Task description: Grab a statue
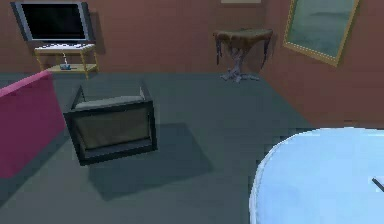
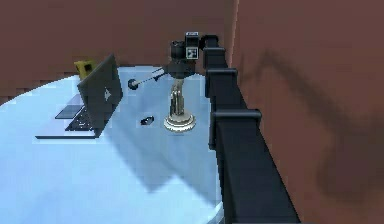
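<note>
A TV (image 1: 50, 20) sits on a low stand (image 1: 66, 60) by the far wall. Farther along stands a small table (image 1: 242, 42), near a framed mirror (image 1: 320, 28), or maybe a picture. A dark armchair (image 1: 112, 125) rests on the floor beside a pink block (image 1: 25, 120). On the round pale desk (image 2: 60, 170) a laptop (image 2: 103, 90) stands open, a yellow thing (image 2: 84, 67) behind it, a small dark blob (image 2: 146, 121) near it.

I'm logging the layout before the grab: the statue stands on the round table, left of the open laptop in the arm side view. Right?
No. The arm side view shows the statue right of the open laptop, not left; it does stand on the round table.
</note>
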